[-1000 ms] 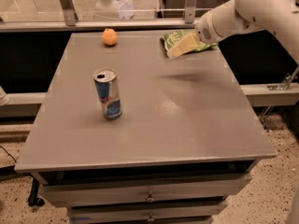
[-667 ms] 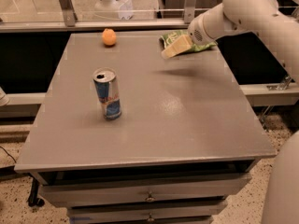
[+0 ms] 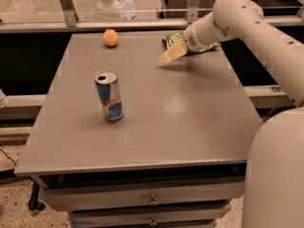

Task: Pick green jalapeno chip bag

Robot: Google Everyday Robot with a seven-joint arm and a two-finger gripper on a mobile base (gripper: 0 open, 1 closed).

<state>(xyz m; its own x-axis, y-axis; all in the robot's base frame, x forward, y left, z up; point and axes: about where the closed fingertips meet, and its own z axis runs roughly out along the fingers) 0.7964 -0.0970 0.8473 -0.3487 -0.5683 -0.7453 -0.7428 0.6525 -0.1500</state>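
The green jalapeno chip bag lies at the far right of the grey table, near its back edge. Most of the bag is hidden by my arm; one green corner shows to the left of the wrist and a strip shows to its right. My gripper reaches in from the right and hangs low over the front left end of the bag, pointing down and to the left. I cannot tell whether it touches the bag.
A blue-and-silver drink can stands upright left of the table's middle. A small orange fruit sits at the far left back. My white arm crosses the right side. Drawers are below the tabletop.
My arm has swung left and the gripper has come down and left over the bag's front end. The bag, the can and the fruit have not moved.
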